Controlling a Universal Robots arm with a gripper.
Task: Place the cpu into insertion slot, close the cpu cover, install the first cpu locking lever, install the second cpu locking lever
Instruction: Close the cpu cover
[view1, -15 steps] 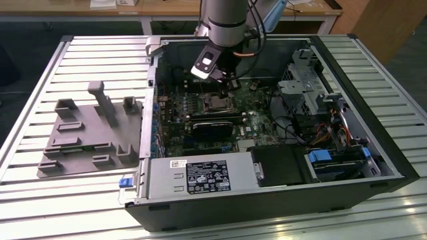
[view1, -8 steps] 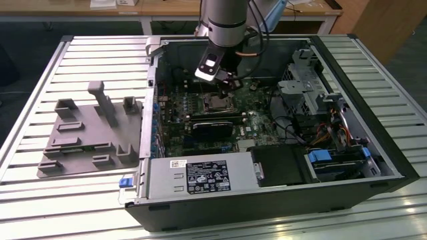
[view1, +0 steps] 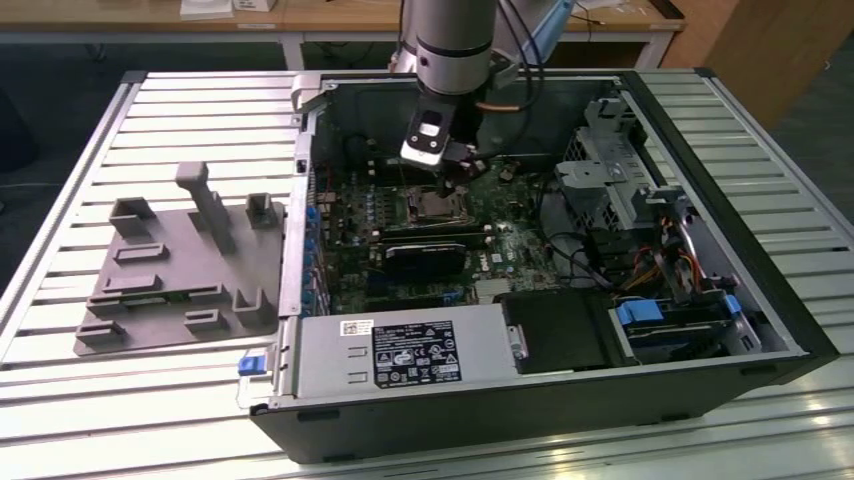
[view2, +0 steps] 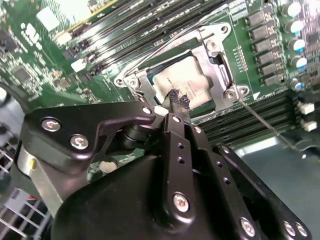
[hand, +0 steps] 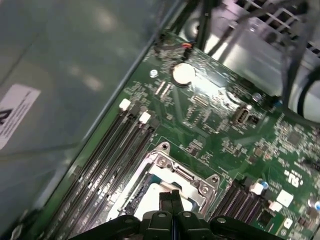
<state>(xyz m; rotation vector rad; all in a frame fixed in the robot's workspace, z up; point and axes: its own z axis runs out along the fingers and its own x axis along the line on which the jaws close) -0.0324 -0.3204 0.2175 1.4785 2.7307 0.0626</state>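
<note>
Silvery-beige square metal-topped cpu (view2: 186, 80) lies flat in the silver-rimmed square insertion slot (view1: 434, 205) on the green motherboard (view2: 30, 55). Its top faces up and its edges run parallel to the rim; being square, it has no long axis. The thin silvery cpu cover frame (view2: 207, 47) lies down around it. The black gripper (view2: 178, 98) hovers at the chip's edge, fingers closed together, nothing visible between them.

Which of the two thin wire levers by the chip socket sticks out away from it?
The lever slanting out over the long black memory slots; the other lever hugs the socket's metal frame.
</note>
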